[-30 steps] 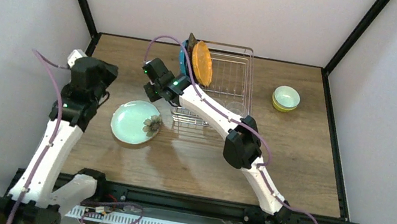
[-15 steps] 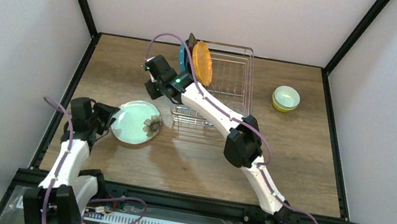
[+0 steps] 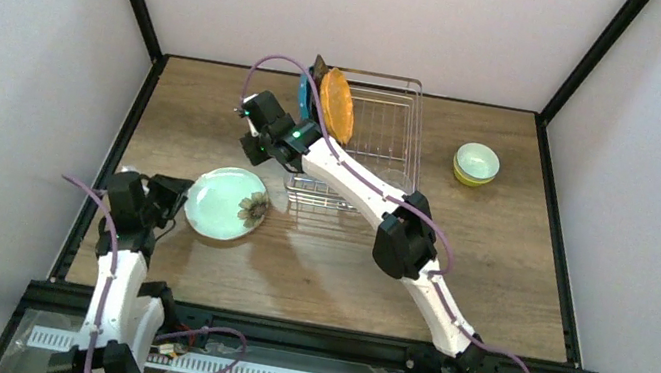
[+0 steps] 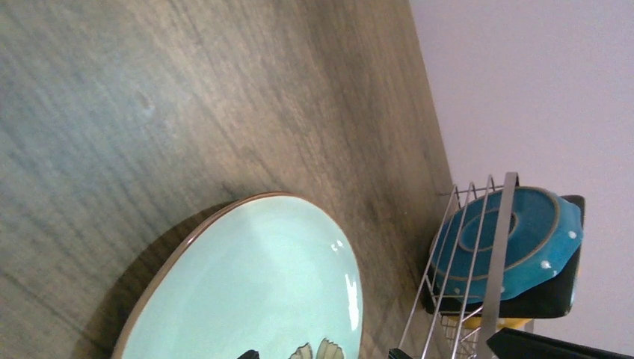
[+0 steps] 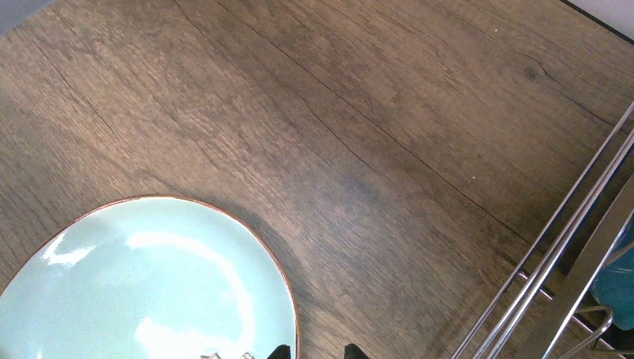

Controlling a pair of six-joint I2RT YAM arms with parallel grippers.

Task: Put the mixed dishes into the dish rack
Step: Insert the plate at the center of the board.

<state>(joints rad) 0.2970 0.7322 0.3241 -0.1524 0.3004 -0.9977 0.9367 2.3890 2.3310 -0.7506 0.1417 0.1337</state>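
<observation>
On the wooden table (image 3: 494,275), seen from overhead, the wire dish rack (image 3: 385,140) sits near the back wall with an orange plate (image 3: 336,104) standing on edge at its left end. The pale green plate (image 3: 226,201) lies flat on the wood outside the rack, in front of it and to the left, and two stacked bowls (image 3: 476,163) rest on the table to the rack's right. From up there the dishes behind the orange one are mostly hidden. The left wrist camera, low over the table, looks through the wires and shows a blue plate (image 4: 538,232) with white dots leaning against a black plate (image 4: 557,295). The left claw (image 4: 323,354) sits just at the green plate's left rim, and its own camera catches only two dark fingertips at the bottom edge, set wide apart, gripping nothing. The right claw (image 5: 314,351) hangs over the bare wood between the plate and the rack's left end. Its camera shows the plate's rim at lower left, rack wires at right, and its tips partly apart with only table between them.
</observation>
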